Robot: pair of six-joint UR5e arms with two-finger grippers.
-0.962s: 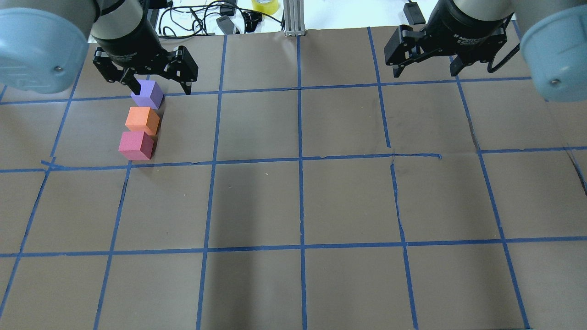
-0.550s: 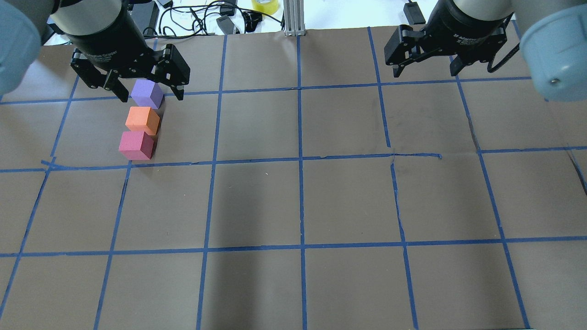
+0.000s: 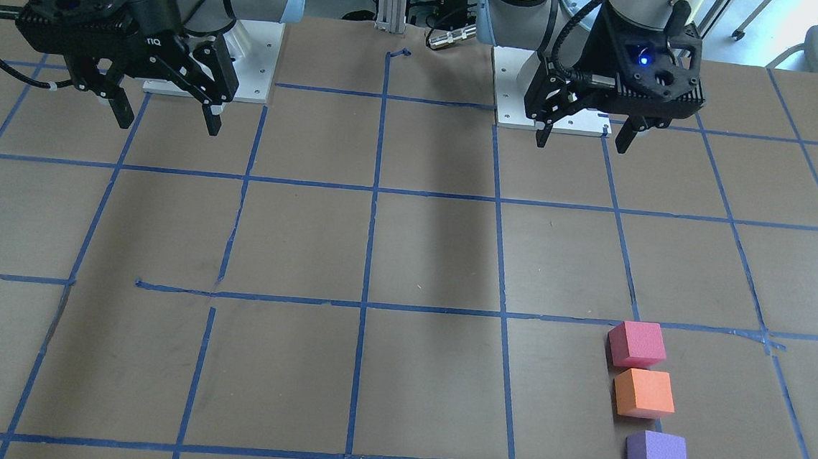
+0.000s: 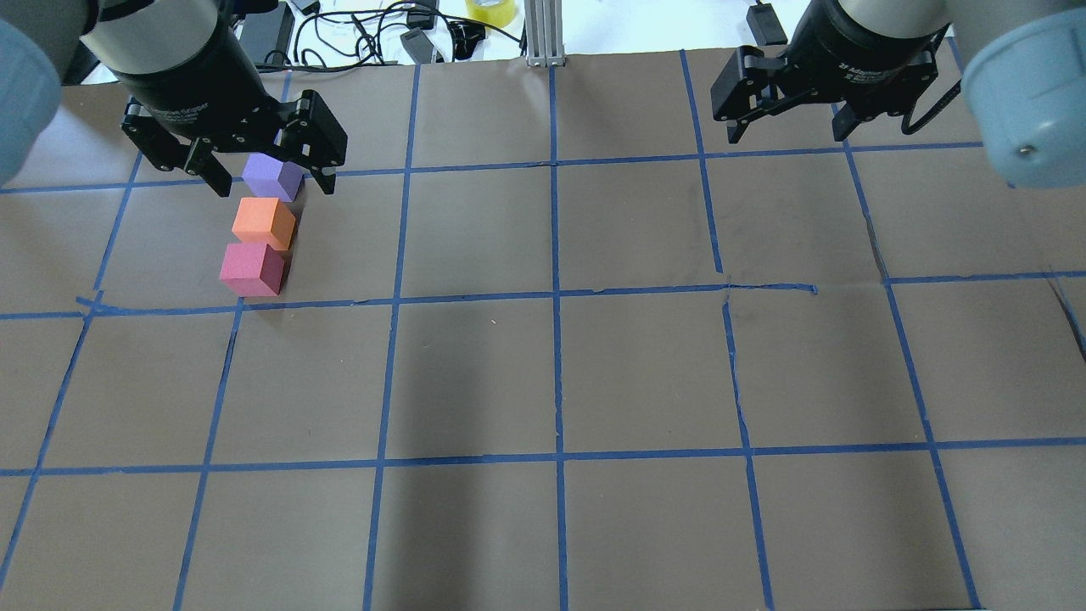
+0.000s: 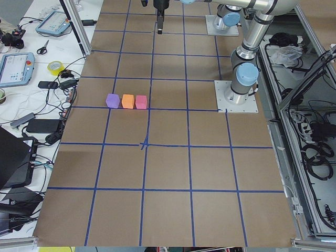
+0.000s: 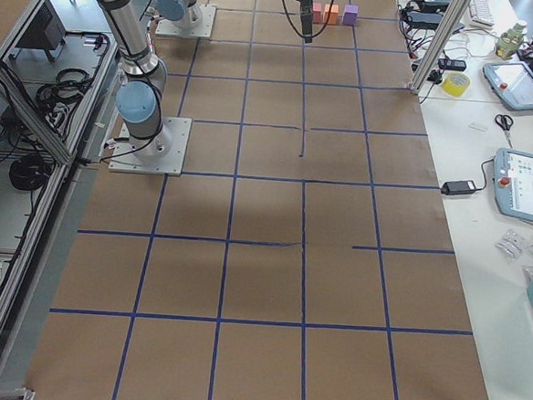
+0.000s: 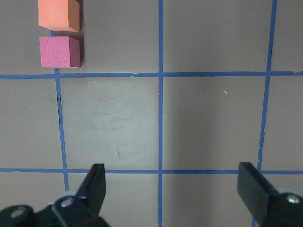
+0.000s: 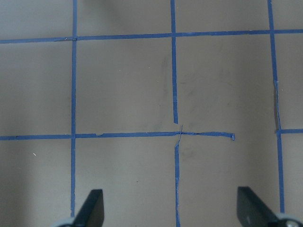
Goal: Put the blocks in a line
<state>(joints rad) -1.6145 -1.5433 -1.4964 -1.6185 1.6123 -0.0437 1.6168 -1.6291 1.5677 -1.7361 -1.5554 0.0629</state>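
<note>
Three blocks stand in a short row on the brown table: purple (image 4: 270, 174), orange (image 4: 264, 221) and pinkish-red (image 4: 251, 269). They also show in the front view as purple (image 3: 656, 456), orange (image 3: 644, 393) and pinkish-red (image 3: 636, 344). My left gripper (image 4: 276, 187) is open and empty, high above the table, and its fingers frame the purple block in the overhead view. Its wrist view shows the orange block (image 7: 57, 15) and the pinkish-red block (image 7: 59, 52) far below; the purple block is out of that view. My right gripper (image 4: 786, 134) is open and empty, far from the blocks.
Blue tape lines (image 4: 556, 297) grid the brown paper table. Cables and a yellow tape roll (image 4: 490, 10) lie beyond the far edge. Tablets and tools lie on the side bench (image 5: 16, 68).
My left gripper, which was already high above the table, has lifted and drawn away to the left, still open. The purple block stays on the table. The right arm has not moved.
</note>
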